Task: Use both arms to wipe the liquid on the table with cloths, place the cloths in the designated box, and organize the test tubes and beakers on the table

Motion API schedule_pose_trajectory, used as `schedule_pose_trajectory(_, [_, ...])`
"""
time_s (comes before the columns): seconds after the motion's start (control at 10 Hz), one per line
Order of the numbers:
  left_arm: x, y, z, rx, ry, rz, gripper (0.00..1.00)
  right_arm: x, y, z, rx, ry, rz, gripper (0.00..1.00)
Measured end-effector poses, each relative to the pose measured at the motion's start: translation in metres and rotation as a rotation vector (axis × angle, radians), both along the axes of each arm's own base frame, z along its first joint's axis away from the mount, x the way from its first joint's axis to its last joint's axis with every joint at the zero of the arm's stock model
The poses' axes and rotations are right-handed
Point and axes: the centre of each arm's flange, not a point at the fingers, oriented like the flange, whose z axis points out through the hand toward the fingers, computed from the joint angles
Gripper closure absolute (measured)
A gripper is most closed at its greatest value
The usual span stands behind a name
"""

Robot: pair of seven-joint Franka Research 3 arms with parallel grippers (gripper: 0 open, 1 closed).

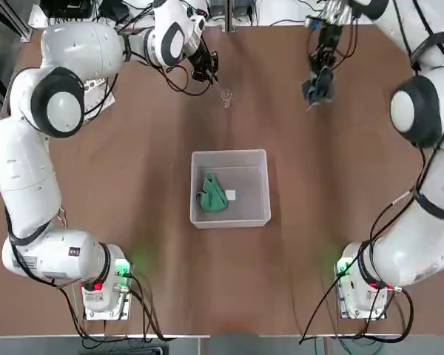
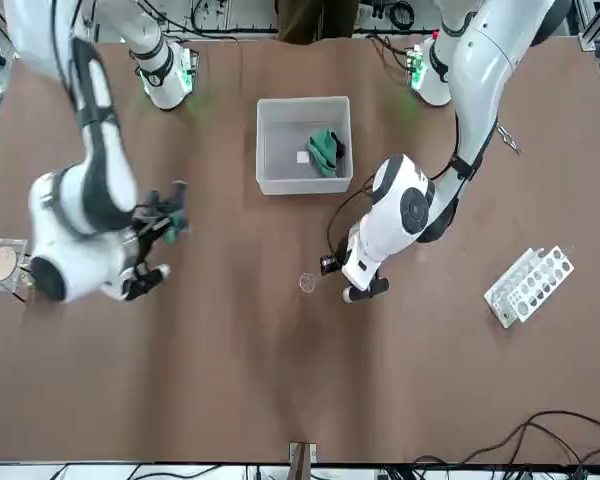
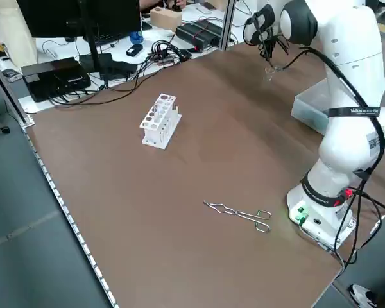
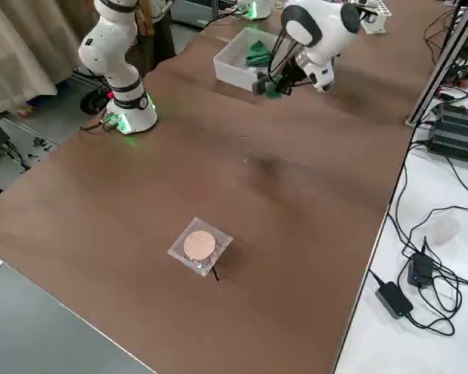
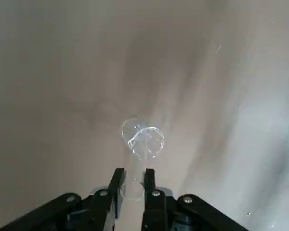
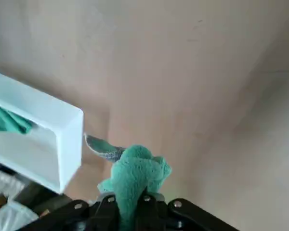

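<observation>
A wide brown table [image 1: 133, 185] is seen, ringed by cables and equipment.

At its middle stands the box [image 1: 230, 188], with a green cloth [image 1: 212, 194] already laid inside, so one wiping cloth appears to be put away.

The second cloth [image 6: 135, 175] is pinched in the shut right gripper [image 6: 130, 204] and carried above the table, close to the box on its far right side. It hangs loose below the jaws, presumably lifted clear so that it can be brought over the box wall.

Beyond the box, a small clear glass vessel [image 5: 140, 144] is held between the narrowed fingers of the left gripper [image 5: 133, 185], gripped high so the wide end hangs below.

The tube rack [image 2: 530, 285] stands well apart at the far left side, and tongs [image 3: 239, 213] lie near the left arm's base. A dish [image 4: 200, 246] lies at the far right.
</observation>
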Motion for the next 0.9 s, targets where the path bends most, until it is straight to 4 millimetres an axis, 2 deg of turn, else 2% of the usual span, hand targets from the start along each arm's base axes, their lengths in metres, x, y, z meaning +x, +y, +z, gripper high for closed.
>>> schedule_pose_trajectory(0.2, [0.003,0.0,0.01,-0.007,-0.016,0.006,0.79,-0.072,0.075,-0.001,-0.067,-0.055,-0.077,0.9])
schedule_pose_trajectory(0.3, [0.004,-0.001,0.022,-0.011,-0.027,0.02,0.79,-0.107,0.107,-0.003,-0.076,-0.072,-0.114,0.9])
schedule_pose_trajectory(0.5, [0.002,-0.002,0.066,-0.011,-0.062,0.043,0.79,-0.178,0.159,-0.012,-0.103,-0.119,-0.191,0.9])
schedule_pose_trajectory(0.7, [-0.016,0.001,0.109,0.057,-0.03,-0.002,0.79,-0.244,0.216,-0.016,-0.13,-0.172,-0.264,0.9])
schedule_pose_trajectory(0.9, [-0.028,0.016,0.136,0.129,0.005,-0.026,0.79,-0.299,0.256,-0.035,-0.119,-0.243,-0.327,0.88])
